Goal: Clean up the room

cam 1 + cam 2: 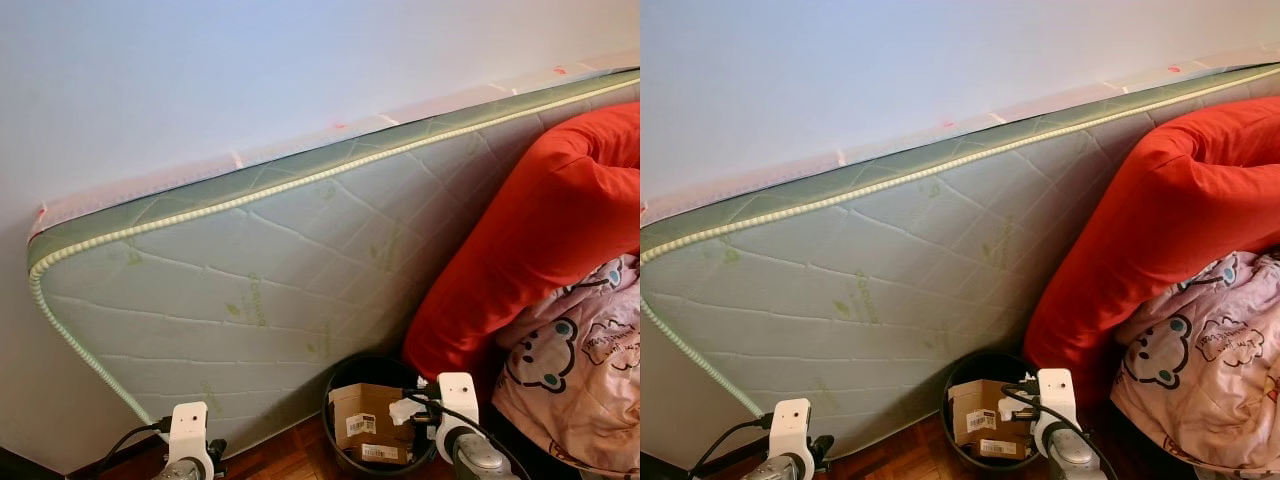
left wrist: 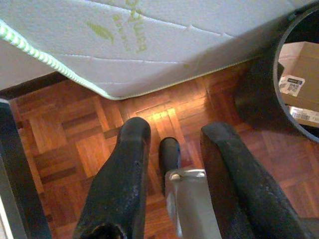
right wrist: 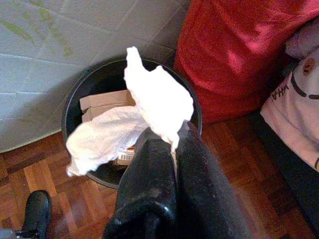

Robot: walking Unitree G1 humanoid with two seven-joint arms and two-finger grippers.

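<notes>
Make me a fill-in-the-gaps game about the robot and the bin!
1. The right pincer is shut on a crumpled white ____.
2. The black bin already has a ____ box inside it.
3. The big pillow leaning beside the bin is coloured ____.
4. The left pincer hangs open over the ____ floor.

Missing words: tissue; cardboard; red; wooden

box labels [image 1: 361, 424] too small to read, bin [image 1: 335, 385] partly hidden
</notes>
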